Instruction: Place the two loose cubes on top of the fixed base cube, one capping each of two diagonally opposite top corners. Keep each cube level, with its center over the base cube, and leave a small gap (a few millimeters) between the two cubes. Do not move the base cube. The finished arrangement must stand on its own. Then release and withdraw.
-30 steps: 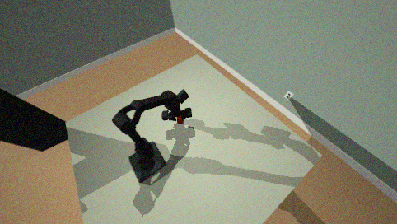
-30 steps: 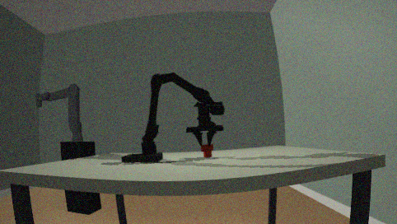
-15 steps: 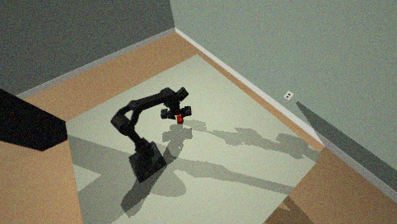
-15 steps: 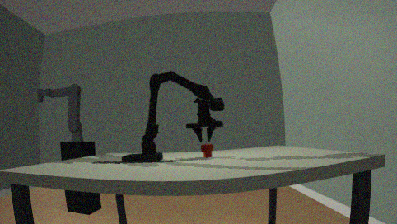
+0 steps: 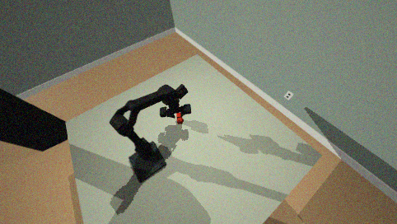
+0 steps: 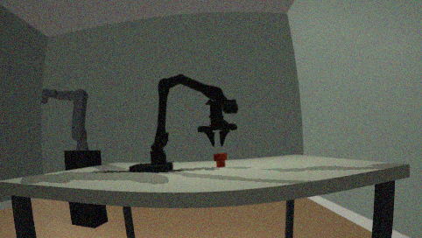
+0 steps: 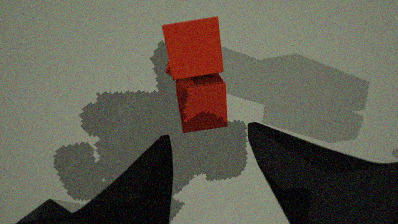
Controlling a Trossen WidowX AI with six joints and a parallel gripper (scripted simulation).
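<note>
Two red cubes, one farther up (image 7: pixel 192 47) and one nearer the fingers (image 7: pixel 205 102) in the wrist view, sit side by side, offset sideways, with a narrow dark strip between them. In the exterior view they form a wide, level-looking layer (image 6: pixel 220 156) on the narrower red base cube (image 6: pixel 221 164), which the wrist view mostly hides. In the top view the red stack (image 5: pixel 179 119) is small below the gripper. The exact gap width is too small to tell. My gripper (image 6: pixel 218 145) (image 7: pixel 209 136) is open and empty, pointing down just above the stack, touching nothing.
The arm's base (image 6: pixel 151 167) (image 5: pixel 147 165) stands on the pale table (image 5: pixel 243 111) (image 6: pixel 131 185). A grey second arm (image 6: pixel 79 115) on a black block (image 6: pixel 82 160) stands behind the table's left side. Walls rise beyond the table.
</note>
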